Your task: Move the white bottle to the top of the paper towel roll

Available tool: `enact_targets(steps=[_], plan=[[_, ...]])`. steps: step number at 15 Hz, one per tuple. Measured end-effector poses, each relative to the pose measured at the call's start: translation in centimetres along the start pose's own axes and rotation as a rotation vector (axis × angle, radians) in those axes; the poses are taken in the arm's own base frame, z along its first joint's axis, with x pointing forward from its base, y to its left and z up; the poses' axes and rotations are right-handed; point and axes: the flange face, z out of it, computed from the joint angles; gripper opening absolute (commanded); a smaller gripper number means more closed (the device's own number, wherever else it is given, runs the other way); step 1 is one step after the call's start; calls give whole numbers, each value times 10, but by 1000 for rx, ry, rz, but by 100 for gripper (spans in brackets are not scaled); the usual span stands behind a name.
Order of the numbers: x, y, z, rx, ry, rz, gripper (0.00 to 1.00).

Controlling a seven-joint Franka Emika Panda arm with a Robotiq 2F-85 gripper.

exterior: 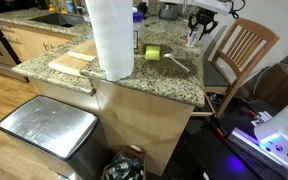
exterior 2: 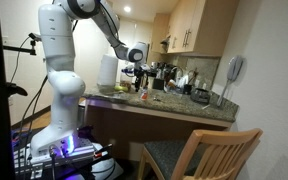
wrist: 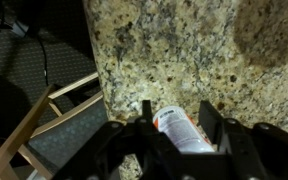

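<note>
The black claw (wrist: 177,116) is opening around the small white plastic bottle (wrist: 182,133), which is showing a red-orange band near one end. The bottle is standing between the claw's fingers on the speckled granite surface (wrist: 184,50), near its edge and well apart from the tall white paper towel roll (exterior: 111,38).

In an exterior view, a wooden board (exterior: 72,62) lies at nine o'clock on the stone counter (exterior: 169,86). A shiny bin (exterior: 49,128) stands at seven o'clock, and a wooden chair (exterior: 242,48) at two o'clock.
</note>
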Motion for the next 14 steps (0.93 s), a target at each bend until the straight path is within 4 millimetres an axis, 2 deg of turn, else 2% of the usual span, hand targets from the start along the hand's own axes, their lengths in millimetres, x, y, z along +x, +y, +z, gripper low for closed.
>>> enact_targets(steps=[2, 3, 4, 5, 6, 7, 12, 14], plan=[[-1, -1, 0, 3, 3, -11, 95], [0, -2, -1, 6, 13, -17, 99], [0, -3, -3, 13, 28, -25, 100], [1, -3, -8, 23, 44, -32, 92], [1, -4, -14, 35, 59, -38, 98], [0, -5, -21, 45, 70, -42, 100], [0, -8, -33, 100, 108, -17, 100], [9, -8, -46, 137, 127, 15, 100]])
